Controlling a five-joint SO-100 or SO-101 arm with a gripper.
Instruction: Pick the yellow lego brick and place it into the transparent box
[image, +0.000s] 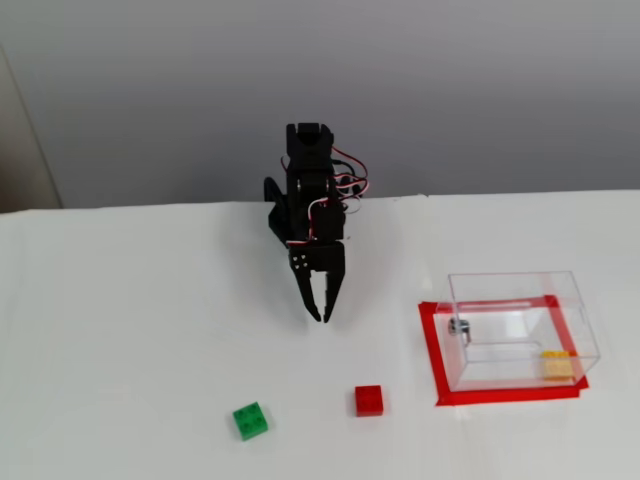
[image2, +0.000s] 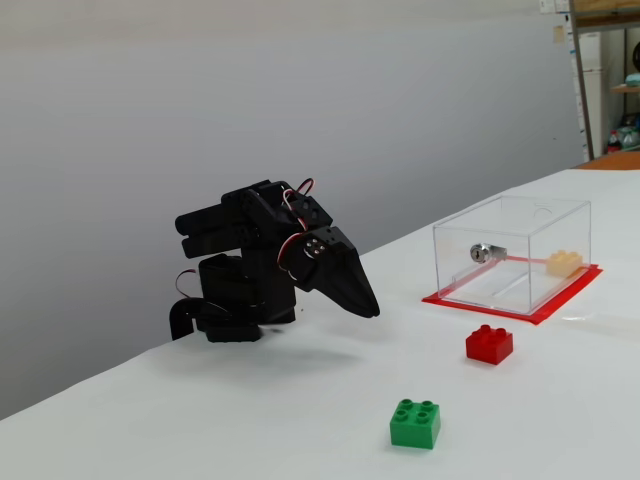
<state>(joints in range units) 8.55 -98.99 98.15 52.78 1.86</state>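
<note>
I count three bricks: one yellow brick (image: 557, 364) inside the box at the right, one red brick (image: 369, 400) near the middle, one green brick (image: 250, 420) to the left of it. There is one clear box (image: 520, 330), on one red tape frame (image: 432, 350). My gripper (image: 324, 316) is the only one.

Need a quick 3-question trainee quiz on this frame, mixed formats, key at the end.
1. True or false: the yellow lego brick lies inside the transparent box.
2. In the fixed view from above, which brick lies nearer the box: A) green brick B) red brick?
3. Fill in: the gripper holds ____ between its jaws.

Key: 1 true. 2 B. 3 nothing; the jaws are close together, tips pointing down at the table, away from all three bricks.
</note>
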